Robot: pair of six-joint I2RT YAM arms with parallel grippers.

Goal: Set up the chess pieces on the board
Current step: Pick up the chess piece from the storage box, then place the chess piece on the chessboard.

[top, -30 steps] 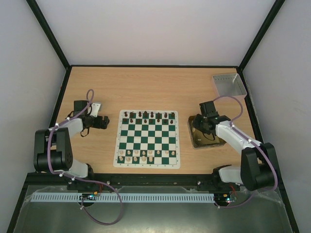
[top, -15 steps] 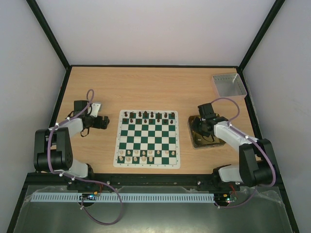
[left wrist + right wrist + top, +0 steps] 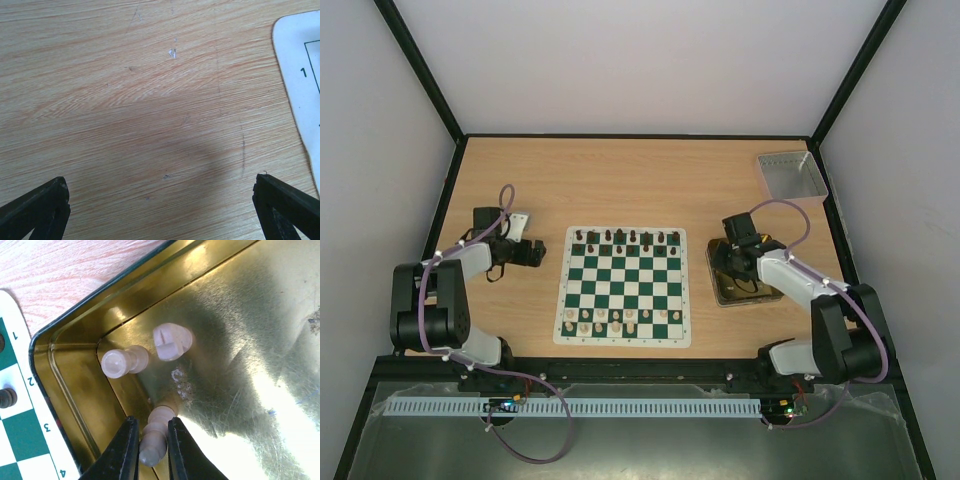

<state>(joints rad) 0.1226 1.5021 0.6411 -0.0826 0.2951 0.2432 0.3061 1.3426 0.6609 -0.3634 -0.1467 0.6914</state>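
Note:
The green and white board (image 3: 623,285) lies mid-table, with dark chess pieces (image 3: 625,237) along its far row and cream ones (image 3: 620,320) near its front. My right gripper (image 3: 733,258) reaches down into the gold tin (image 3: 745,290). In the right wrist view, that gripper (image 3: 151,421) is shut on a cream piece (image 3: 155,437) lying in the tin's corner. Two more cream pieces (image 3: 124,362) (image 3: 171,341) lie just beyond it. My left gripper (image 3: 535,252) (image 3: 160,181) hangs open over bare wood, left of the board's corner (image 3: 300,65).
A grey square tray (image 3: 790,175) sits at the far right corner of the table. The tin's rim (image 3: 75,315) runs close to the board's right border (image 3: 20,440), where a dark piece (image 3: 7,398) stands. Black frame rails edge the table.
The right gripper's fingers have closed in on the cream piece in the tin, and its wrist has shifted slightly left. The left arm has not moved.

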